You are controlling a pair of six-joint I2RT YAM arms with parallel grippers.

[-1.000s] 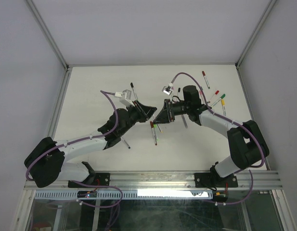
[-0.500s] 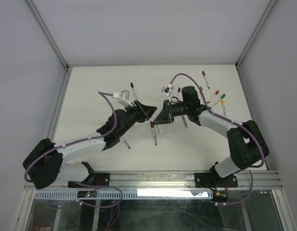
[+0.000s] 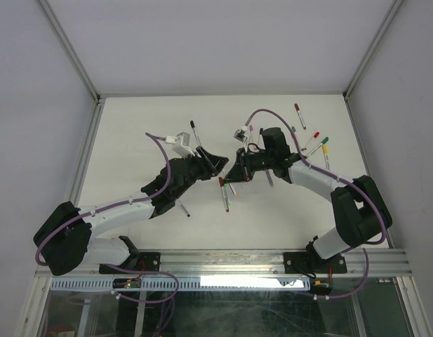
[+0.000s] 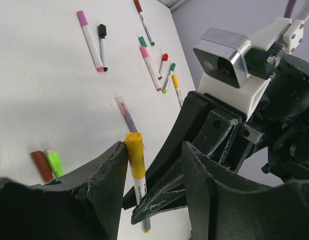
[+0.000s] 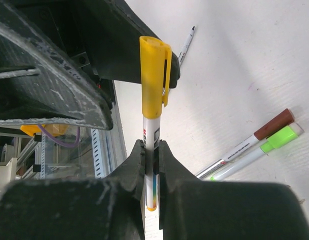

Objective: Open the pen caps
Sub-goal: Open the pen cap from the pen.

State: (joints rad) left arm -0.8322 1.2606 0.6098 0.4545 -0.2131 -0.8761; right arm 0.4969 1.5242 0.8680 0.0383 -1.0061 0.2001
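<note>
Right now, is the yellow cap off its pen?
No, the yellow cap sits on the end of the pen that the right gripper clamps.

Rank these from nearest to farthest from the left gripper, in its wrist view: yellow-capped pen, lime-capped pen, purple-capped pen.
From the left gripper:
1. yellow-capped pen: between its jaws, leaning against one.
2. lime-capped pen: lower left, just past the jaws.
3. purple-capped pen: upper left, far off.
</note>
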